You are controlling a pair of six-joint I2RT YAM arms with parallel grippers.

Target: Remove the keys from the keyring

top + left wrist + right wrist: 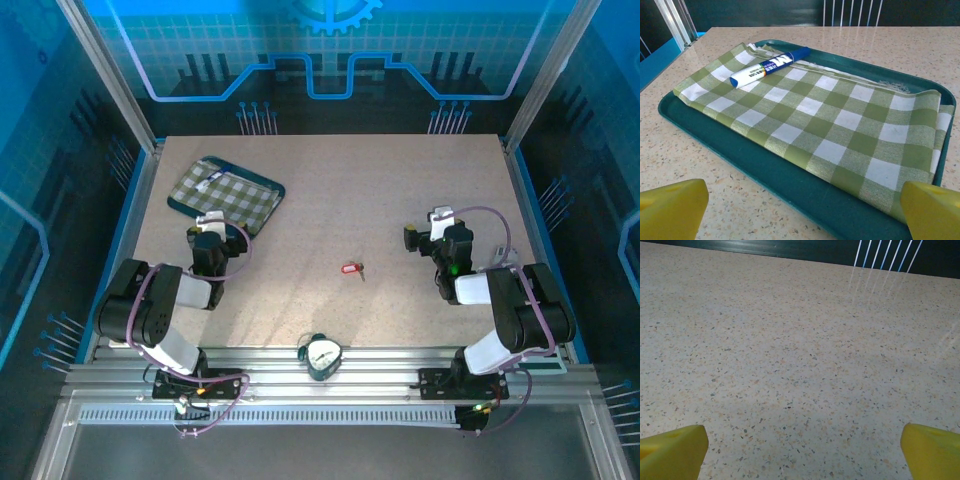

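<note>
Biggest thing we've got is the speckled table (350,180), with a teal tray (790,187) sitting toward its far left corner. A folded green-and-white checked cloth (830,115) covers most of the tray. The left gripper (801,212) sits right at the tray's near edge, its yellow fingers (670,210) spread wide with nothing between them. The right gripper (440,218) is over bare table on the right side, jaws likewise released and holding nothing. A small round clock (322,354) sits at the near edge between the arm bases. A blue-and-white marker (769,66) lies on the cloth. The keyring (349,268) lies mid-table between the arms, well apart from both grippers, with the keys (361,270) right at its right end, too small for us to see how they join.
</note>
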